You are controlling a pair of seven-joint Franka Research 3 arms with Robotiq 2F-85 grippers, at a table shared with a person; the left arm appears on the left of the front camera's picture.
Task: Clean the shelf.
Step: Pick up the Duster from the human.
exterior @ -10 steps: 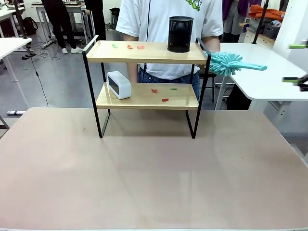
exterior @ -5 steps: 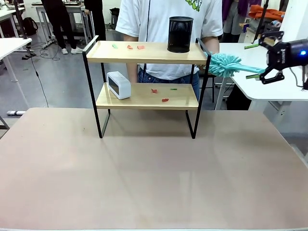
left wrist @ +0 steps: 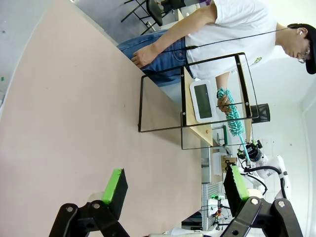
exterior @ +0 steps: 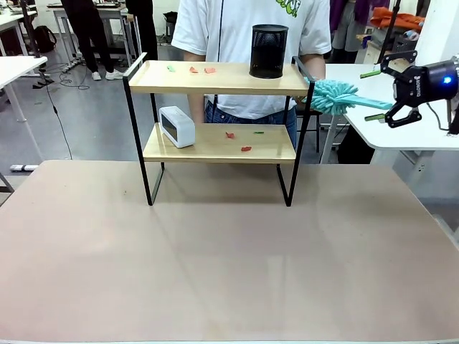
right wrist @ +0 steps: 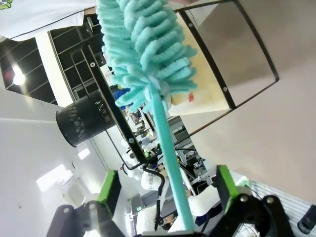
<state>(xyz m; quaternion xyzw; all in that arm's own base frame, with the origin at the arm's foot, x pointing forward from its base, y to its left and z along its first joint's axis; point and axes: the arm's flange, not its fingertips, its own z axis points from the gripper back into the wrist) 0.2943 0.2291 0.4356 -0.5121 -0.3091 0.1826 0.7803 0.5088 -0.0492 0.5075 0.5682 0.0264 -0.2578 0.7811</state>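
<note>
The shelf (exterior: 229,82) stands at the far side of the table (exterior: 215,251). The front view puts the right gripper (exterior: 372,94) at the duster (exterior: 336,95) handle. Its wrist view adds that the handle runs between spread fingers (right wrist: 109,186), seemingly untouched. The left gripper (left wrist: 175,183), also spread, hangs over the table.

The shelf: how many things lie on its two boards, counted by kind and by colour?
red scraps: 4
green scraps: 2
black mesh cup: 1
white digital clock: 1
total on the shelf: 8
</note>
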